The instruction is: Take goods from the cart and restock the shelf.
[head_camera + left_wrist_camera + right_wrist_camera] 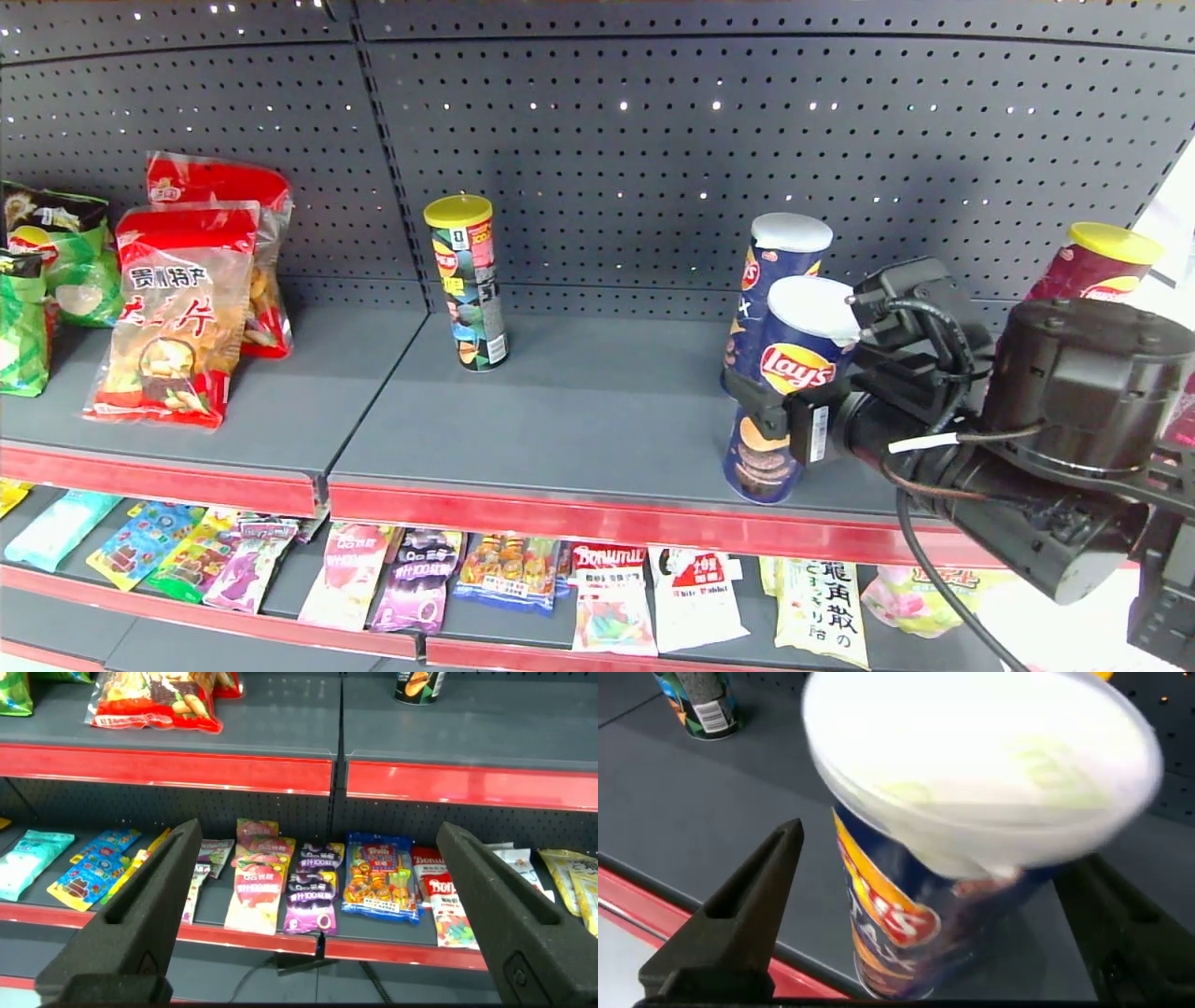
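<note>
A blue chip can with a white lid point(794, 373) stands slightly tilted near the front edge of the grey shelf point(560, 411), at the right. My right gripper point(775, 411) is open and straddles its body; the can point(924, 924) sits between the spread fingers point(738, 924). A second blue can point(780, 252) stands just behind it. A multicoloured can with a yellow lid point(467, 280) stands further left near the pegboard. A dark red can with a yellow lid point(1097, 261) is at the far right. My left gripper point(318, 905) is open and empty in front of the lower shelf.
Red snack bags point(177, 317) and green bags point(37, 280) lean at the shelf's left. The red front lip point(560, 518) runs below the can. Several flat sachets point(513, 569) lie on the lower shelf. Bare shelf lies between the yellow-lid can and the blue cans.
</note>
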You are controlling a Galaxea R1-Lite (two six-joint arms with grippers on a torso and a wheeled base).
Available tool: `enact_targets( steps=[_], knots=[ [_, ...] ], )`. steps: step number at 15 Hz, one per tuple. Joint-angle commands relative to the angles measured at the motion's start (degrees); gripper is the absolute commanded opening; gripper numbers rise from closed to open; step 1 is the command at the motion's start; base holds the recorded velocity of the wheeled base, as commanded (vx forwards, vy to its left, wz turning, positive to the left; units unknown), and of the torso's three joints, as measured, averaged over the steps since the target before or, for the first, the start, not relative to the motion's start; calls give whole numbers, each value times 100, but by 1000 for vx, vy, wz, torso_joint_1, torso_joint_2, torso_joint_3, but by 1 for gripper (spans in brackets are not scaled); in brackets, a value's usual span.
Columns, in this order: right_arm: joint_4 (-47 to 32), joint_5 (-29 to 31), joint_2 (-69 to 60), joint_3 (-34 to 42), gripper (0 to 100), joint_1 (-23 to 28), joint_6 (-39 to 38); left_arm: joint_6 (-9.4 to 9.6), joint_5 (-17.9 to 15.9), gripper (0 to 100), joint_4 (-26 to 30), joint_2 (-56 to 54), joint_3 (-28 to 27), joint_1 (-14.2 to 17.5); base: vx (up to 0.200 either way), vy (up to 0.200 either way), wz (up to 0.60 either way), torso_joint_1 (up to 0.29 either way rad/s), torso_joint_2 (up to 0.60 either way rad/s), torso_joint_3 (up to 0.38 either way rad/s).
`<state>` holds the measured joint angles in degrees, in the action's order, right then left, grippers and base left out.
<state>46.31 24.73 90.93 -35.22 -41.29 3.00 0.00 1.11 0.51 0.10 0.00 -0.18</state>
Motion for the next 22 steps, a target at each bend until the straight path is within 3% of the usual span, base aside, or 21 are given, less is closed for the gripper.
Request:
enact_targets(
  steps=[1, 4, 5, 16, 21, 22],
  knots=[
    [9, 5, 136, -55, 100, 7, -10, 0, 3, 100, 2, 8, 0, 1, 0, 0, 0, 0, 0, 0],
    [18, -4, 206, -90, 100, 24, -63, 0, 3, 100, 2, -1, 0, 1, 0, 0, 0, 0, 0, 0],
    [18, -4, 223, -82, 0, 24, -107, 0, 3, 100, 2, 8, 0, 1, 0, 0, 0, 0, 0, 0],
    [9, -83, 30, -108, 0, 244, -124, -9, 12, 100, 2, -1, 0, 1, 0, 0, 0, 0, 0, 0],
    [53, -610, -40, -126, 0, 587, -89, -9, 3, 100, 2, 8, 0, 1, 0, 0, 0, 0, 0, 0],
    [9, -1032, -216, -55, 0, 833, 34, -9, 12, 100, 2, 8, 0, 1, 0, 0, 0, 0, 0, 0]
  ],
)
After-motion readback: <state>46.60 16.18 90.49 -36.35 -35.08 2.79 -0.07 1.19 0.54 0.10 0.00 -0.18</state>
